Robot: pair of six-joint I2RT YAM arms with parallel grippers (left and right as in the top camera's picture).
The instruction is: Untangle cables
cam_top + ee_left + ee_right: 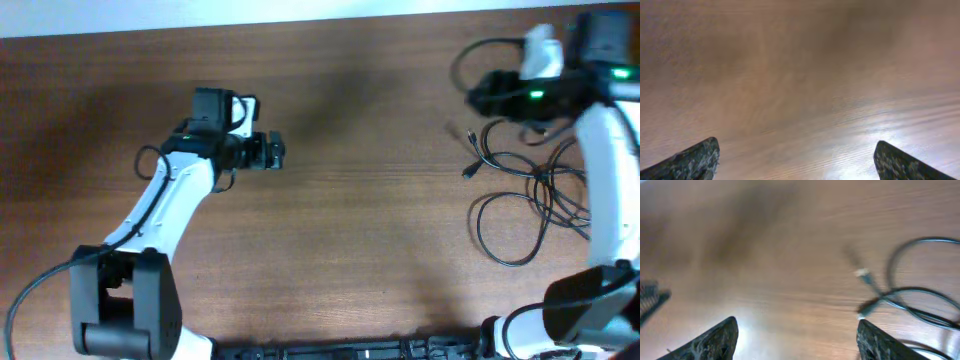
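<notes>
The cables (530,190) are thin black cords lying looped and crossed on the wooden table at the right, with small plug ends at their left (468,172). In the right wrist view the cables (920,300) lie at the right, with two plug ends near the right finger. My right gripper (478,95) is open and empty, above the table just beyond the cables; it also shows in the right wrist view (797,340). My left gripper (276,152) is open and empty over bare wood at the left; its fingers show in the left wrist view (797,160).
The wooden table (360,230) spreads between the two arms. The far table edge (300,22) runs along the top. Thicker black arm wires loop near the right arm's base (470,60) and the left arm's base (30,290).
</notes>
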